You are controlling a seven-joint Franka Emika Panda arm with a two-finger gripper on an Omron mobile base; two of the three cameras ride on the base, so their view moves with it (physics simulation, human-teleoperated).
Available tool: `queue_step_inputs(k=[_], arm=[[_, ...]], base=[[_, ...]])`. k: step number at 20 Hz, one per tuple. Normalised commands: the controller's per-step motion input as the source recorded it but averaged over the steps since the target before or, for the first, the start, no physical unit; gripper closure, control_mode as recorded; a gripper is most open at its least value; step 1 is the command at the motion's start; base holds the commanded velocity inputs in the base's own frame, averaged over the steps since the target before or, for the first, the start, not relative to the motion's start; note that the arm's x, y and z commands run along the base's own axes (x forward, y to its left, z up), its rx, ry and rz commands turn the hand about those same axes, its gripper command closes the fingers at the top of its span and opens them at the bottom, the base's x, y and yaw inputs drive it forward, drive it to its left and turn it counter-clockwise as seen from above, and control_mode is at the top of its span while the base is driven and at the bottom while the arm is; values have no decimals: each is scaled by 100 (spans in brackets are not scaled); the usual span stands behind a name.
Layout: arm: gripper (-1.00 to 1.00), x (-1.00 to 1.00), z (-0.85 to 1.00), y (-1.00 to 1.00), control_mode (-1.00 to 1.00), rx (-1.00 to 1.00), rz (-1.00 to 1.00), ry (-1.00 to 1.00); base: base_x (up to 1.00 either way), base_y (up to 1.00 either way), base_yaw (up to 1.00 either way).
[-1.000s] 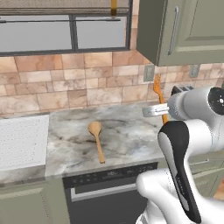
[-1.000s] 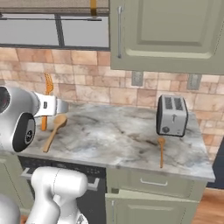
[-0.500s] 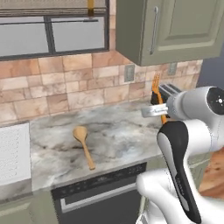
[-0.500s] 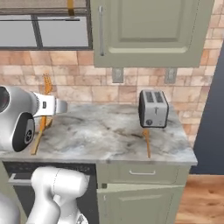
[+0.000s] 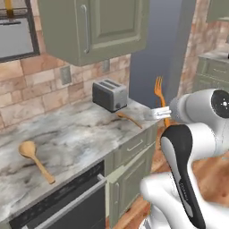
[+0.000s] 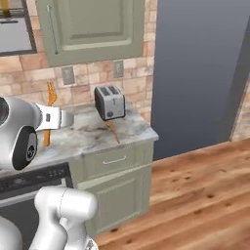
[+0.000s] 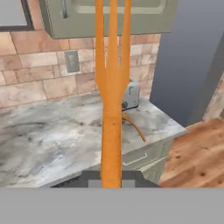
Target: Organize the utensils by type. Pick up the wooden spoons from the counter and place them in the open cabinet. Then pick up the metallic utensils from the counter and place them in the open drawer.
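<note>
Fork: orange wooden fork [image 7: 112,87] stood upright, tines up, in front of the tabletop [image 5: 85,134].
Jaws: gripper [image 5: 157,114] seemingly clamped narrow on its handle.
Spoon: big wooden spoon [image 5: 35,159] lay flat, bowl toward the wall.

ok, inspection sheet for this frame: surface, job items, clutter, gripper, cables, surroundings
surface: marbled counter, mostly bare.
job's things: big wooden spoon flat on the counter's left part; slim wooden utensil lying in front of the toaster; orange wooden fork upright in the gripper, off the counter.
clutter: grey toaster near the counter's right end.
grippers: gripper shut on the fork's handle, held in front of the counter.
cables: nothing seen.
surroundings: closed sage wall cabinet above, brick backsplash, closed drawer front, wood floor.
</note>
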Motion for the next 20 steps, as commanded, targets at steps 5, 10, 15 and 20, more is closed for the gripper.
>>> queue_step_inputs(k=[5, 10, 15, 20], arm=[[100, 0, 0, 0, 100, 0, 0, 0], [100, 0, 0, 0, 100, 0, 0, 0], [100, 0, 0, 0, 100, 0, 0, 0], [100, 0, 0, 0, 100, 0, 0, 0]], base=[[-60, 0, -61], [-68, -14, -61], [-59, -9, -63], [-23, -3, -68]])
